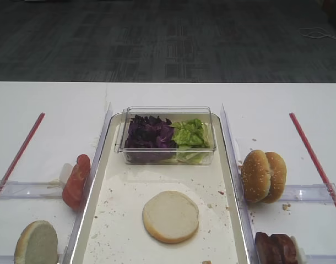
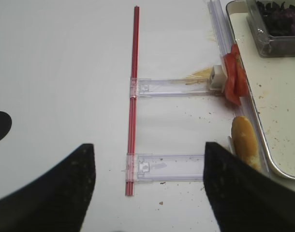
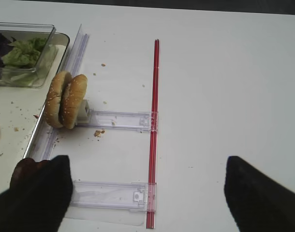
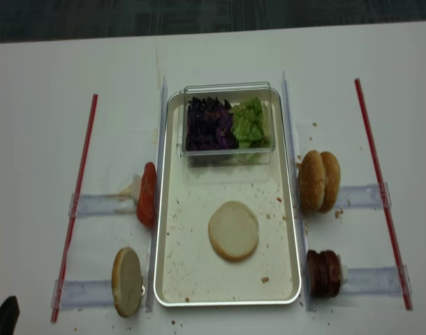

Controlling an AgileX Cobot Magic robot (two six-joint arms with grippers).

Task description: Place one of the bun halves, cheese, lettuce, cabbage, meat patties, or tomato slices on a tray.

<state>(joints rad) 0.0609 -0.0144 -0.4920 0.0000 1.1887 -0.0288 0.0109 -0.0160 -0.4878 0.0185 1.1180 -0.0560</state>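
We see the white tabletop (image 1: pixel 168 96) carrying the tray (image 1: pixel 229 165), where one bun half (image 1: pixel 171 216) already lies flat on the floor, just in front of the clear tub (image 1: pixel 167 111) of cabbage (image 1: pixel 147 133) and lettuce (image 1: pixel 190 133). We judge one placement done, with the next pick not yet begun; tomato slices (image 2: pixel 233 73) and another bun half (image 2: pixel 245 141) stand on edge just beside the tray's left rim, so the next move calls for a sideways reach. The left end effector (image 2: pixel 150 186) hovers high over the tabletop, fingers spread and empty. The right end effector (image 3: pixel 147 195) likewise hangs apart, holding nothing, near the meat patties (image 3: pixel 22 175).
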